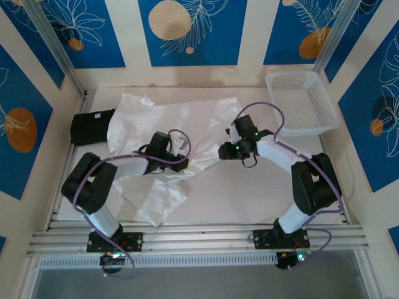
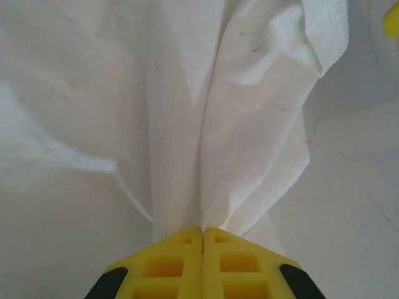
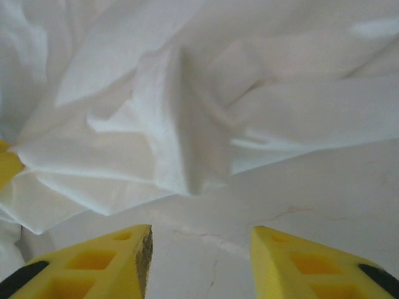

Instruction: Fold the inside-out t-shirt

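The inside-out t-shirt (image 1: pixel 168 121) lies rumpled across the middle and left of the bench (image 1: pixel 249 199), with no neat fold showing, as far as I can tell. The left pincer (image 2: pixel 202 232) pinches a ridge of its cloth and the right pincer (image 3: pixel 201 240) stands spread and empty beside it, so most of the folding remains.

One each: t-shirt (image 1: pixel 187 115), basket (image 1: pixel 302 103), black garment (image 1: pixel 90 128)
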Motion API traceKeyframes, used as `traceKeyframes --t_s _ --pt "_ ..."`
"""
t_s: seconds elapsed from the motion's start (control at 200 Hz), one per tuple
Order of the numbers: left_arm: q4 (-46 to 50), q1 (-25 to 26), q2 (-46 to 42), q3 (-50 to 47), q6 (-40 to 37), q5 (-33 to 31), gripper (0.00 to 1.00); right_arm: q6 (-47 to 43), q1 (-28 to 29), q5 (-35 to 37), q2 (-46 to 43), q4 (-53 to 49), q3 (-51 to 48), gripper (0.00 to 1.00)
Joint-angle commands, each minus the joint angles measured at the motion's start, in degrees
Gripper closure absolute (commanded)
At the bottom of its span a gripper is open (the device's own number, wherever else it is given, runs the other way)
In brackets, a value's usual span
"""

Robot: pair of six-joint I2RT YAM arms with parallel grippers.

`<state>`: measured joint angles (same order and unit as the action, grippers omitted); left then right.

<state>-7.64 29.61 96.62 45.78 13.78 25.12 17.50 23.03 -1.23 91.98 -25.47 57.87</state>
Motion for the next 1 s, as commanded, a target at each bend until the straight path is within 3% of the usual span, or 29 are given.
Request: traceKeyframes --t_s 0.0,0.09,0.155,0.325,0.42,0.66,0.78,0.885,0.995 --pt "-1.1 -0.7 0.5 1.6 1.6 2.5 1.0 -0.3 2.0 0.9 1.1 6.3 -1.8 0.5" --pt "-1.3 -0.7 0.1 1.4 1.9 2.8 1.0 -0.9 3.3 3.4 4.6 8.3 -0.2 0.47" --pt "-1.7 -0.7 -0.2 1.1 2.1 3.3 1.0 -1.6 3.2 4.8 6.6 9.3 1.6 0.5" --pt "-1.5 -0.7 -1.9 0.9 1.4 4.3 1.0 -4.8 2.7 5.4 1.7 8.6 2.8 0.9" --pt "-2.1 -0.7 -3.1 0.7 1.6 5.4 1.0 -5.7 2.2 2.0 -4.4 2.1 2.7 1.0" --pt "-4.4 -0.7 -7.6 0.7 3.9 11.3 1.0 -1.0 1.3 -12.5 -22.4 -18.0 0.1 1.0" --pt "-3.2 -0.7 -10.1 1.0 4.3 13.5 1.0 1.0 -0.9 -24.8 -27.9 -21.2 -0.1 1.0" --pt "0.0 -0.7 -8.8 2.5 2.6 12.3 1.0 2.4 -5.3 -33.0 -25.3 -15.8 -0.5 1.0" --pt "4.0 -0.7 -5.0 5.1 1.4 9.6 1.0 2.3 -9.4 -35.7 -14.6 -10.1 2.4 1.0"
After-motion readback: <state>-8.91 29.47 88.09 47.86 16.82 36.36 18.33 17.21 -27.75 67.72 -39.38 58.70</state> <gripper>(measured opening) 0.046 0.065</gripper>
